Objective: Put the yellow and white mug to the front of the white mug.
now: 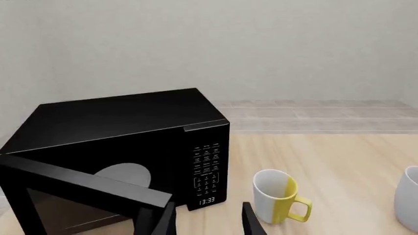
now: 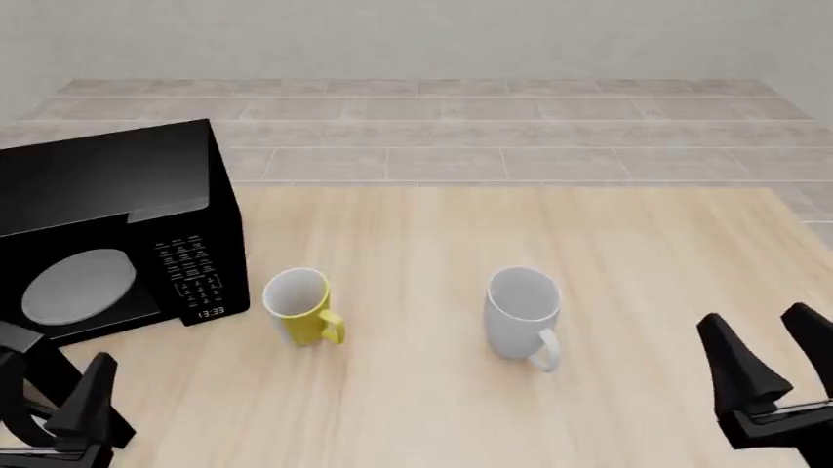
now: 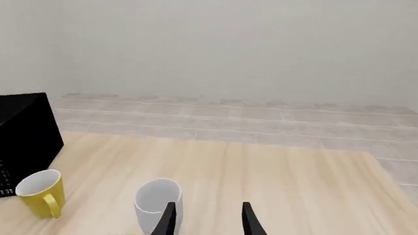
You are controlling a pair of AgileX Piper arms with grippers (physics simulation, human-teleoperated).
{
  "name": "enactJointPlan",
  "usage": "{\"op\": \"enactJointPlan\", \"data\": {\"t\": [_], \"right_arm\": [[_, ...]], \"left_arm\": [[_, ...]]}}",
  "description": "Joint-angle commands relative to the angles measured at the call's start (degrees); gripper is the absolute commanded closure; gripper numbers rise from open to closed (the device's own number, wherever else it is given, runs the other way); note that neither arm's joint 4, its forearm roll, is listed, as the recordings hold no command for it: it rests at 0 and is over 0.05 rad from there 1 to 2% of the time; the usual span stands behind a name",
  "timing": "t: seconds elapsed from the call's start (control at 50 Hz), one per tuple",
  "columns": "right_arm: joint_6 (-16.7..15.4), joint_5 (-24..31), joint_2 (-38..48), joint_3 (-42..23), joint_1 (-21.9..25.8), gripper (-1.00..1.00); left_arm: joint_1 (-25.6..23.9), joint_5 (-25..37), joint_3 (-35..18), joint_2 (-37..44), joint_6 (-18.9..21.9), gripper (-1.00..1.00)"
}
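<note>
We see the yellow and white mug [image 2: 302, 306] standing upright on the counter [image 2: 521, 409], just beside the keypad corner of the black microwave [image 2: 111, 234], its handle turned toward our side and a little right. The white mug [image 2: 524, 312] stands upright to its right, well apart from it, handle also pointing toward us and to the right.

Our left hand [image 2: 53, 409] sits low at the near left edge of the counter, in front of the microwave, with its fingers spread wide and nothing between them. The yellow and white mug lies ahead of it and off to the right, near but not touching. In the left wrist view the mug [image 1: 279, 196] shows just past one fingertip.

Our right hand [image 2: 768, 361] hovers at the near right edge, jaws wide and empty. The white mug lies ahead and to its left; the yellow and white mug is farther left still, well apart from this hand.
</note>
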Motion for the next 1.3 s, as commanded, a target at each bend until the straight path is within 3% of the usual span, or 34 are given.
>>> {"op": "enactJointPlan", "data": {"t": [0.02, 0.22, 0.32, 0.42, 0.6, 0.64, 0.82, 1.14, 1.3], "right_arm": [[-0.2, 0.1, 16.8, -11.6, 9.1, -1.00], [-2.1, 4.0, 28.9, -20.0, 15.4, -1.00], [-5.3, 5.4, 34.6, -24.4, 17.8, -1.00], [-4.0, 7.2, 40.6, -28.7, 21.8, -1.00], [-4.1, 12.4, 47.5, -35.0, 26.4, -1.00], [-5.4, 14.1, 49.1, -36.9, 26.9, -1.00], [-4.3, 18.4, 55.0, -41.8, 32.3, -1.00], [-3.0, 22.3, 61.7, -47.4, 36.0, -1.00], [-2.7, 21.3, 64.7, -48.4, 37.1, -1.00]], "left_arm": [[0.0, 0.0, 0.0, 0.0, 0.1, -1.00], [0.0, 0.0, 0.0, 0.0, 0.1, -1.00], [0.0, 0.0, 0.0, 0.0, 0.0, -1.00], [0.0, -0.1, 0.0, 0.0, 0.1, -1.00], [0.0, -0.1, 0.0, 0.0, 0.1, -1.00], [0.0, -0.1, 0.0, 0.0, 0.1, -1.00], [0.0, -0.1, 0.0, 0.0, 0.1, -1.00], [0.0, 0.0, 0.0, 0.0, 0.1, -1.00], [0.0, 0.0, 0.0, 0.0, 0.1, -1.00]]}}
